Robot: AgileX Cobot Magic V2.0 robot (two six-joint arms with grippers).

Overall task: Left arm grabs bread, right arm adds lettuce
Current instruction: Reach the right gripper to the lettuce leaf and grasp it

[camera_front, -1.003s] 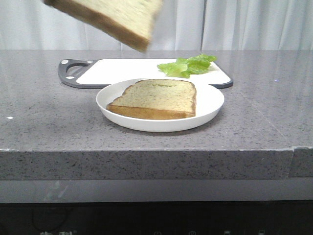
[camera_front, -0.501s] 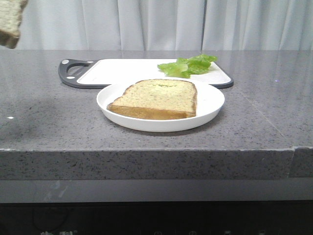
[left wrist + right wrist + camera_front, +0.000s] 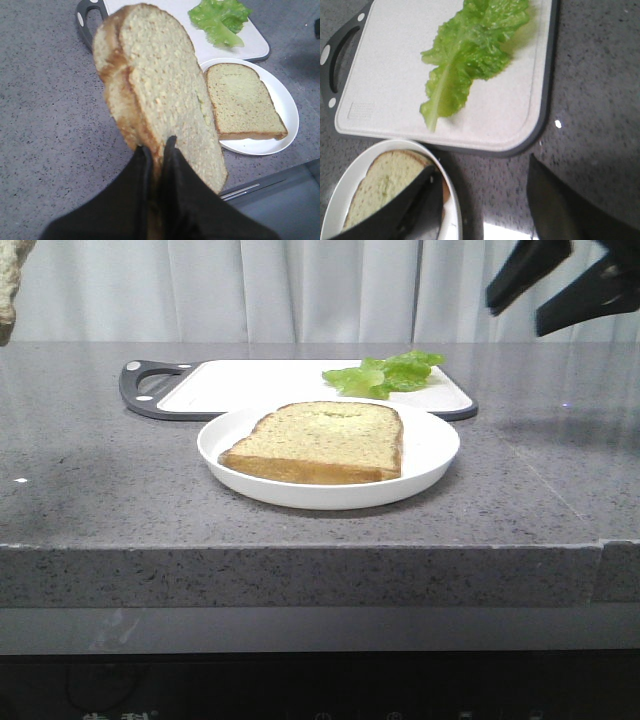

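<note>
My left gripper (image 3: 157, 145) is shut on the lower edge of the bread (image 3: 160, 95), a thick pale slice with a brown crust, held upright above the counter. In the front view only a bit of the bread (image 3: 8, 285) shows at the top left edge. The lettuce (image 3: 385, 373) lies on the right part of the white cutting board (image 3: 250, 380); it also shows in the right wrist view (image 3: 470, 55). My right gripper (image 3: 515, 318) is open and empty, high at the top right, above and right of the lettuce. In its own view the right gripper (image 3: 482, 167) hovers over the counter beside the board's corner.
A white plate (image 3: 430, 455) in front of the board holds a second slice with a pale tan face (image 3: 325, 440). The cutting board has a dark grey handle (image 3: 145, 385) at its left. The grey stone counter's front edge (image 3: 300, 545) runs across the view.
The held bread has moved left, from the top centre to the top left edge of the front view. My right gripper has come into view at the top right.
</note>
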